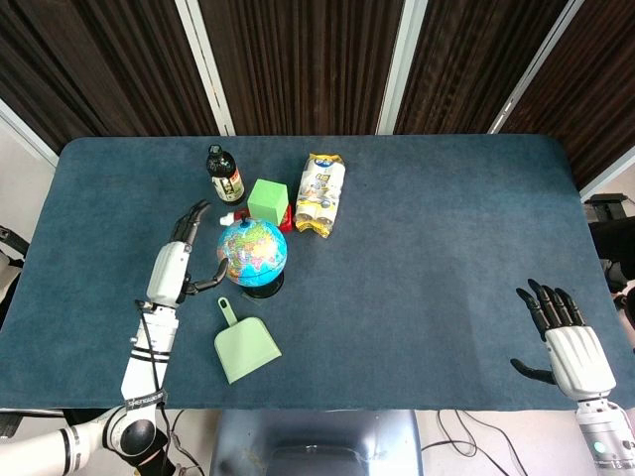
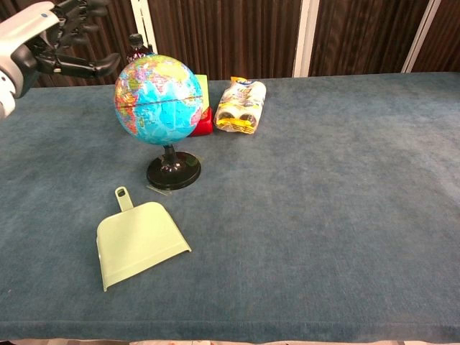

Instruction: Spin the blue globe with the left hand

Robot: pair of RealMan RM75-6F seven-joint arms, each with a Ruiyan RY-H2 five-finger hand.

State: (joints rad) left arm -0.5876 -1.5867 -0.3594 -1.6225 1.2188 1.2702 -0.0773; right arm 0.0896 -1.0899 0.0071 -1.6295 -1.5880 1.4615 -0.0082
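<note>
The blue globe [image 1: 253,252] stands on its black round base [image 2: 173,173] left of the table's middle; in the chest view the globe [image 2: 158,97] is tilted on its axis. My left hand [image 1: 181,260] hovers just left of the globe with fingers spread and holds nothing. In the chest view the left hand [image 2: 52,37] is at the top left, and its thumb tip [image 2: 111,68] reaches the globe's upper left side, touching or nearly so. My right hand [image 1: 568,342] hovers open at the near right of the table, far from the globe.
A green dustpan [image 1: 242,345] lies in front of the globe. Behind it stand a dark bottle [image 1: 224,175], a green box [image 1: 266,200] with a red thing beside it, and a yellow snack pack [image 1: 319,192]. The blue cloth [image 1: 437,248] covers the table.
</note>
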